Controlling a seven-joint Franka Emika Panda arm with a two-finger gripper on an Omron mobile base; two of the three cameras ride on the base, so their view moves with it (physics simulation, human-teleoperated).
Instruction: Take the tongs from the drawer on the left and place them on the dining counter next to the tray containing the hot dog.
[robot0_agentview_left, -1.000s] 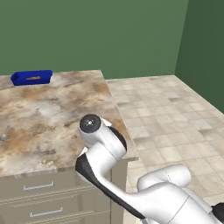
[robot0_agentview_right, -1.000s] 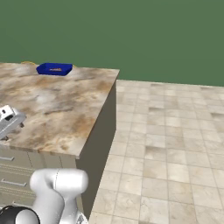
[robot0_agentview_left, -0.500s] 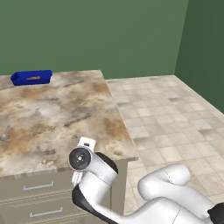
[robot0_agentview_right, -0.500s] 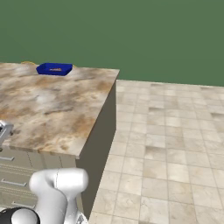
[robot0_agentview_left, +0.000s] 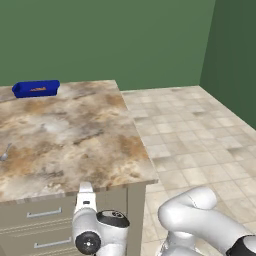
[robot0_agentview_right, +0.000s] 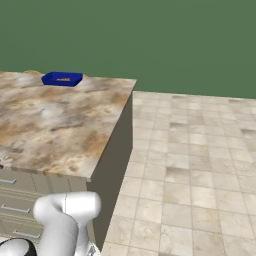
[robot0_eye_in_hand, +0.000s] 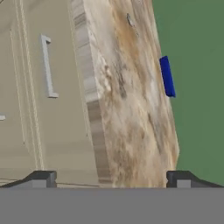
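Observation:
The hand view is rolled on its side. My gripper (robot0_eye_in_hand: 111, 179) is open, with nothing between its dark tips, and faces the beige cabinet front below the dining counter (robot0_eye_in_hand: 127, 100). The drawer (robot0_eye_in_hand: 61, 87) is shut; its silver bar handle (robot0_eye_in_hand: 47, 65) lies ahead and to the left. In the left base view the drawer's handle (robot0_agentview_left: 44, 213) shows under the marbled dining counter (robot0_agentview_left: 70, 135), with my arm low in front of it. The blue tray (robot0_agentview_left: 36, 88) with the hot dog (robot0_agentview_left: 38, 90) stands at the counter's far edge, also seen as the tray (robot0_agentview_right: 62, 79). The tongs are hidden.
A second like drawer (robot0_agentview_left: 47, 243) sits beneath the first. A small grey object (robot0_agentview_left: 5, 152) lies near the counter's left side. Beige tiled floor (robot0_agentview_left: 190, 130) spreads to the right of the counter, and a green wall (robot0_agentview_left: 115, 40) closes the back.
My arm has swung down from above the counter's near corner to a low spot before the drawer fronts. The gripper has stayed open. Tray and counter have not moved.

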